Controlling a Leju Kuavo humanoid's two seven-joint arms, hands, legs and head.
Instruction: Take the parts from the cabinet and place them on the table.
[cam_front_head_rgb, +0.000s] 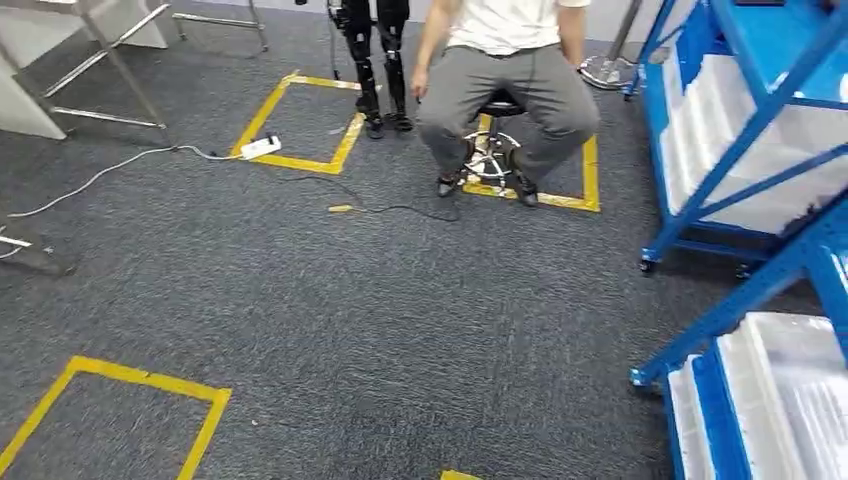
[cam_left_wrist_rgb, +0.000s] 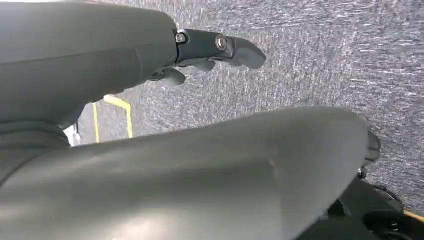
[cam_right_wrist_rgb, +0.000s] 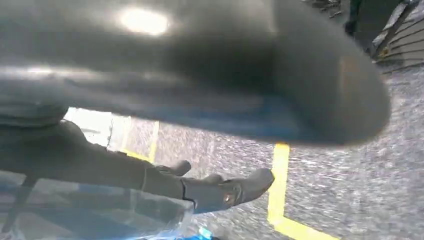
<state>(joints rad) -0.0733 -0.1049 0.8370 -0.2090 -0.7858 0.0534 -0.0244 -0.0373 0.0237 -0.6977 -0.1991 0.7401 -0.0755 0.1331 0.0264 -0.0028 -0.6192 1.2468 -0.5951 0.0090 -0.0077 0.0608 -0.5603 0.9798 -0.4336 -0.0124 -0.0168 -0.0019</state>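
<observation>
A: Any writing legible?
B: None readable. Blue cabinet (cam_front_head_rgb: 745, 130) at right, holding clear plastic bins (cam_front_head_rgb: 790, 385); contents too blurred to tell.
A: Hands?
B: Left hand (cam_left_wrist_rgb: 210, 47) over grey carpet (cam_front_head_rgb: 380, 320), fingers extended, holding nothing. Right hand (cam_right_wrist_rgb: 220, 187) likewise spread and empty, near yellow floor tape (cam_right_wrist_rgb: 280, 180).
A: Anyone nearby?
B: Seated person (cam_front_head_rgb: 505, 90) on a stool (cam_front_head_rgb: 490, 140).

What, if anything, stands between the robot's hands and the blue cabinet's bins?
Nothing visible does. The cabinet with white bins stands on the robot's right across bare carpet; the seated person is farther off, ahead.
</observation>
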